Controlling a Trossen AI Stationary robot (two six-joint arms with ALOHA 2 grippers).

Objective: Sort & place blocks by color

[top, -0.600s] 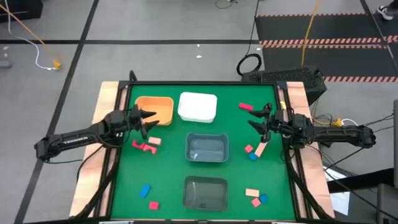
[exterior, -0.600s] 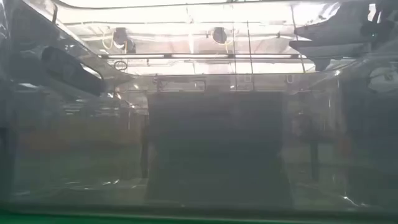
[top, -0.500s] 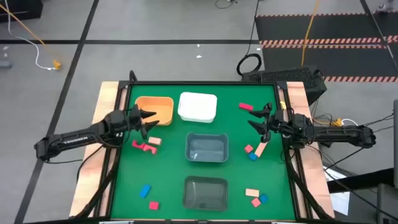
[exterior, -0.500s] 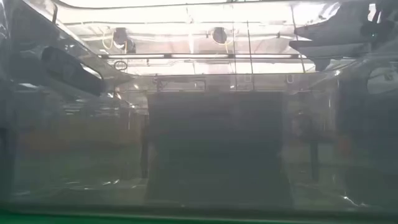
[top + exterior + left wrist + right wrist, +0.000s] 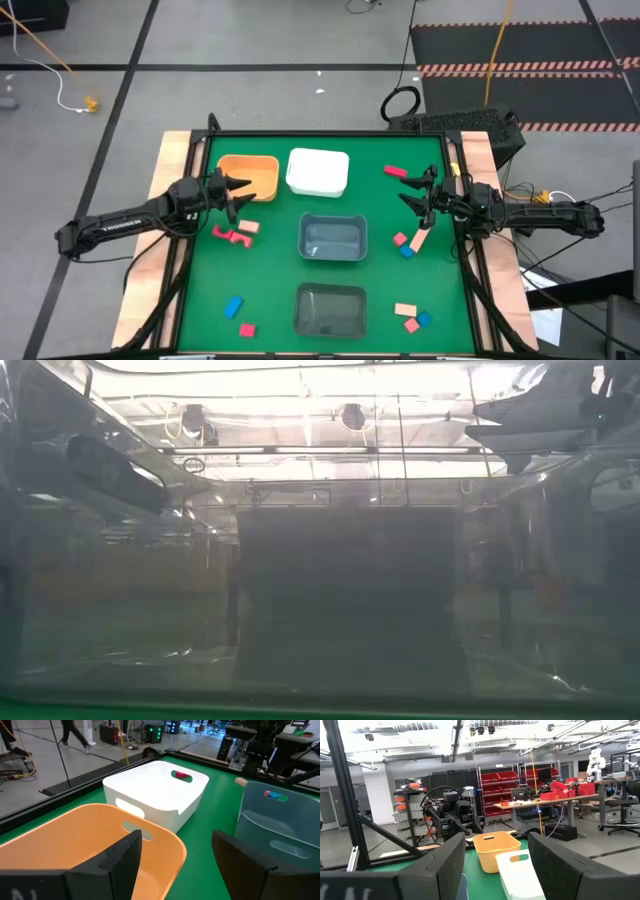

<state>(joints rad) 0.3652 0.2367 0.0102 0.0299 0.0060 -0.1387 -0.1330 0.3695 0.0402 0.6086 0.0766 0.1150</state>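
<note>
Hovering, empty: left gripper (image 5: 240, 196) open by orange bin (image 5: 247, 177); right gripper (image 5: 413, 193) open, seemingly above blocks (image 5: 411, 241).

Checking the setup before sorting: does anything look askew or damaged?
Nothing looks damaged. The blocks lie scattered loose on the green table, none in a bin. One tan bar lies slanted.
</note>
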